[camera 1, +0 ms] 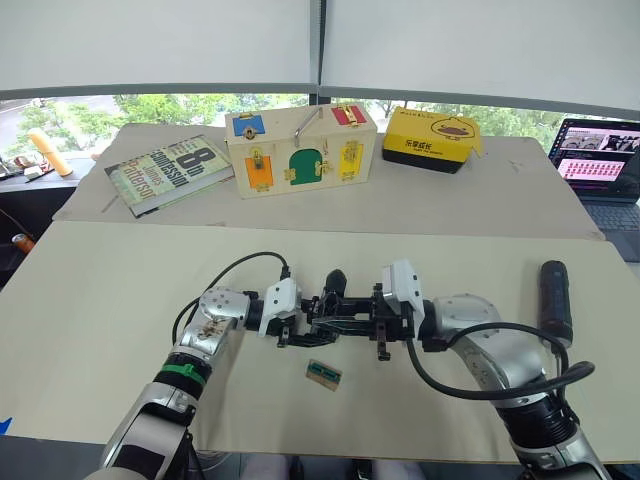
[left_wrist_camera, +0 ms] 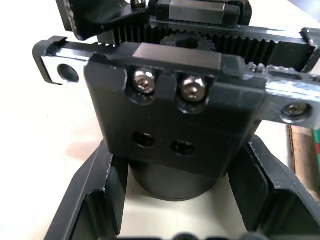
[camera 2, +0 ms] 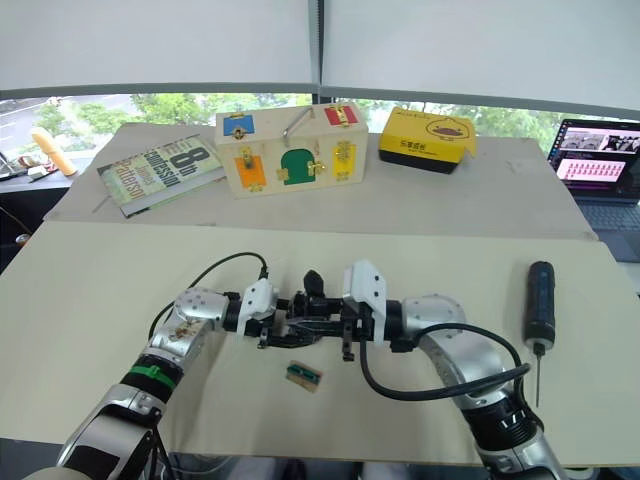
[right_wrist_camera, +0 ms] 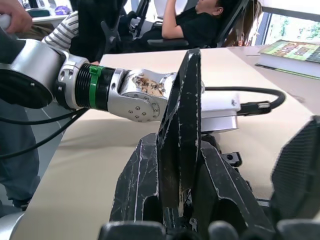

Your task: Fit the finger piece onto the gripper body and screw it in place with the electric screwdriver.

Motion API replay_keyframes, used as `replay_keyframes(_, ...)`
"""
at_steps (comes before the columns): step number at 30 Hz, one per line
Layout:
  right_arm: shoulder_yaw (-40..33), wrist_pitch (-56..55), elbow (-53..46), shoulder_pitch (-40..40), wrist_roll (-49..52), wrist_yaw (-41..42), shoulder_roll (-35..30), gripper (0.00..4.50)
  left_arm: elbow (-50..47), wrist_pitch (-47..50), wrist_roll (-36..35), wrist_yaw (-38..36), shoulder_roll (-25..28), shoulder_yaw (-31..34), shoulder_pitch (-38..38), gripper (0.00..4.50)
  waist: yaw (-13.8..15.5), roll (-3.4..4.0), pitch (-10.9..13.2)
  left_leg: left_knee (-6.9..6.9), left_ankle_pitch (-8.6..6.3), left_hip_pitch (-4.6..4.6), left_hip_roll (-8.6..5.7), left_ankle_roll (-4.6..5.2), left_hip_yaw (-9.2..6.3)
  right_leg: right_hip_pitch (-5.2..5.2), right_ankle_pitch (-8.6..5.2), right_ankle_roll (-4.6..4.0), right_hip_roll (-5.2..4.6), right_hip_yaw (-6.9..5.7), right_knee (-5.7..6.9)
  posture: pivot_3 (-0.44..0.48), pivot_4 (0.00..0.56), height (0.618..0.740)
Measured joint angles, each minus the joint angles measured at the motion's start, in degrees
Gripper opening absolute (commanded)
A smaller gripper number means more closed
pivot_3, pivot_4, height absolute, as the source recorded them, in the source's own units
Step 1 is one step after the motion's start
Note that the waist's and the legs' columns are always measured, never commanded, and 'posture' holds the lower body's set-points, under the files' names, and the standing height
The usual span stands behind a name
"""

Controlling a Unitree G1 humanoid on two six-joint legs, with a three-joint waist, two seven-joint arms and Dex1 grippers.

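Observation:
My two grippers meet over the middle of the table. The left gripper is shut on the gripper body, a black block with two silver screws and a toothed rack, its fingers on either side. The right gripper faces it from the right, shut on the finger piece, a black tapered piece standing upright and close against the gripper body. The electric screwdriver lies flat on the table far right, bit toward the front edge, away from both grippers.
A small tan-and-green block lies just in front of the grippers. On the back table are a book, a wooden latch box, a yellow box and a laptop. A person sits in the background.

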Motion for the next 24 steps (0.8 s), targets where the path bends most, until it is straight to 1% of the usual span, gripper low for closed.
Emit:
replay_keyframes(5,1.1,-1.3,1.6,-0.2,-1.9,-0.2,1.7,0.41,0.1,0.2,0.1,0.2,0.2,-0.2,-0.1,2.31,0.0,0.0,0.0,0.03,0.0,0.06,0.01,0.0,0.0,0.04,0.0,0.01,0.0,0.02,0.03,0.0,0.15,0.74)
replay_keyframes(16,2.2,-1.5,2.6,-0.1,-5.5,-0.9,1.2,0.41,-0.3,1.3,0.1,0.7,0.4,-0.5,-0.1,2.31,-0.1,0.0,-0.1,0.06,0.0,0.08,0.01,0.0,0.01,0.05,0.0,0.0,-0.01,0.02,0.06,0.0,0.15,0.74)
replay_keyframes(24,2.3,-0.1,2.2,-0.1,-5.8,-2.0,0.9,0.41,-0.3,2.0,0.1,0.9,0.5,-0.6,-0.1,2.31,-0.1,-0.01,-0.2,0.06,0.0,0.11,0.02,0.0,0.01,0.08,0.0,0.0,-0.02,0.04,0.05,0.0,0.15,0.74)
